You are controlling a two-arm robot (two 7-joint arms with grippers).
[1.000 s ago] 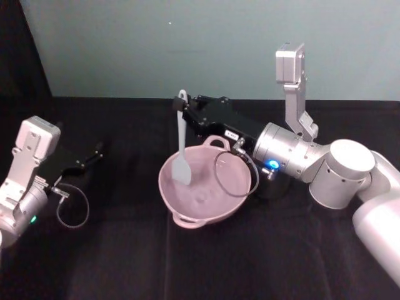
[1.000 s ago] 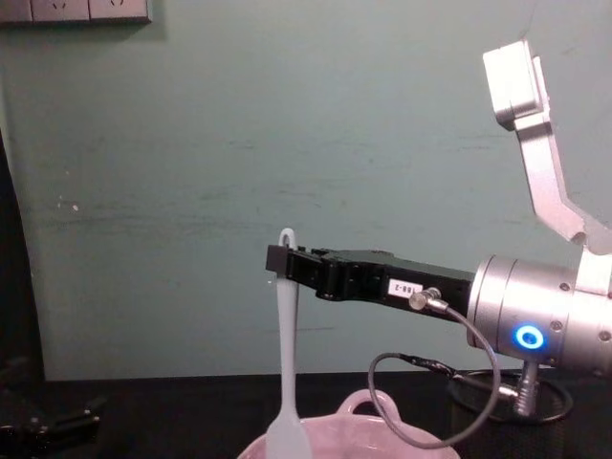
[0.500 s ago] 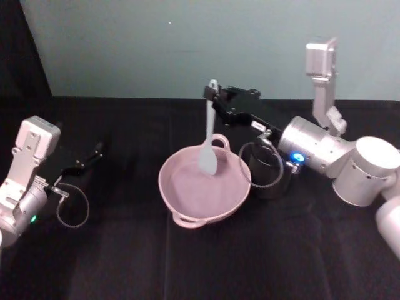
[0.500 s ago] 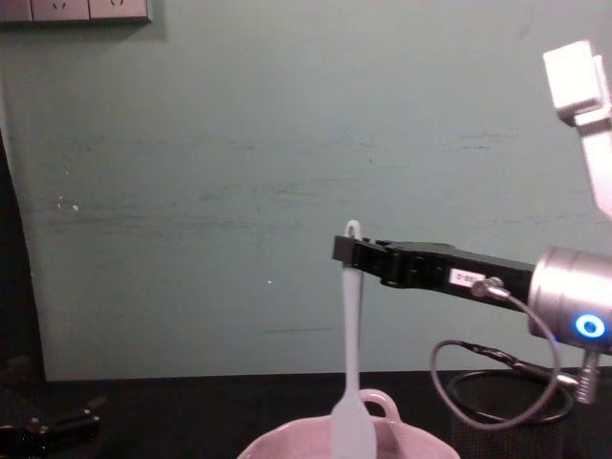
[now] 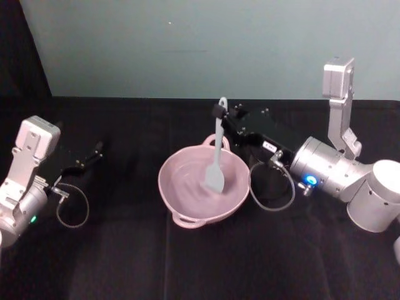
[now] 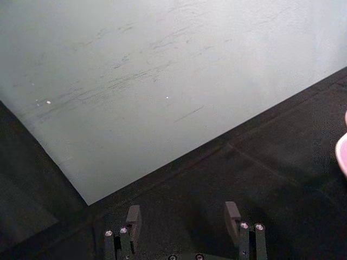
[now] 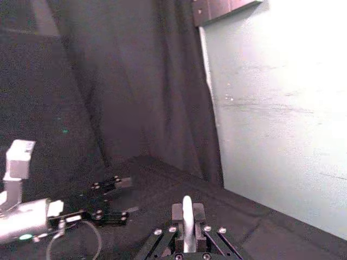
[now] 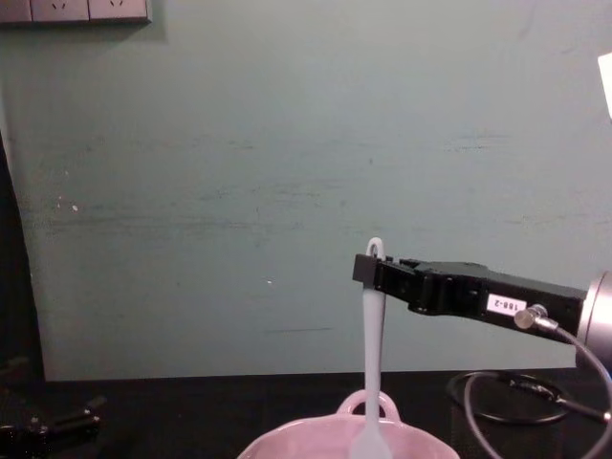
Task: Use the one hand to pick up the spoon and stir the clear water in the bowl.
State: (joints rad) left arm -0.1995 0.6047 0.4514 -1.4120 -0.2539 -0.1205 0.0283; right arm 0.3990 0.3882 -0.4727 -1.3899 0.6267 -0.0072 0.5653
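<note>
Supporting table point(image 5: 187, 269): black-draped, spread beneath my right hand point(image 5: 220, 112).
Bowl point(image 5: 167, 190): pale pink and glossy, directly under my right fingertips. One loop handle sits on the rim just below them, another on the rim opposite.
Right hand: extended level above the bowl's rim, fingers clamped on the spoon point(image 5: 217, 150) just under its loop end.
Left hand point(image 5: 97, 150): well apart from my right hand, beyond the bowl, low over the table, fingers spread apart.
Spoon: white and slender, hanging upright from my right fingertips, blade down inside the bowl.
</note>
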